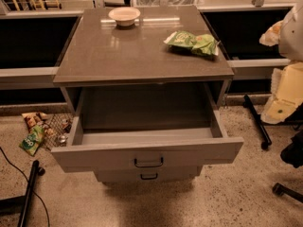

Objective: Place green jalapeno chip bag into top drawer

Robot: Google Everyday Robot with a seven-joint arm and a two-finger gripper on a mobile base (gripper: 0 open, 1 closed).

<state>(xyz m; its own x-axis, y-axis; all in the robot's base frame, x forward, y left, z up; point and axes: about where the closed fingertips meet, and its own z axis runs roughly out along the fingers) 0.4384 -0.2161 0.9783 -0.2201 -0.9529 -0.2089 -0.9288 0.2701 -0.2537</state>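
Note:
The green jalapeno chip bag [193, 43] lies flat on the right side of the grey cabinet top [132, 56], near its right edge. Below, the top drawer [147, 152] is pulled out toward me, and its inside shows nothing in it; a dark bar handle sits at the middle of its front. My pale arm comes in at the right edge of the view, and my gripper [271, 34] hangs to the right of the bag, off the cabinet and apart from the bag.
A white bowl [124, 16] stands at the back of the cabinet top. A narrower lower drawer [148, 176] sits shut under the open one. Snack packets [35, 134] lie on the floor at left. Black chair legs [258, 122] stand on the floor at right and lower left.

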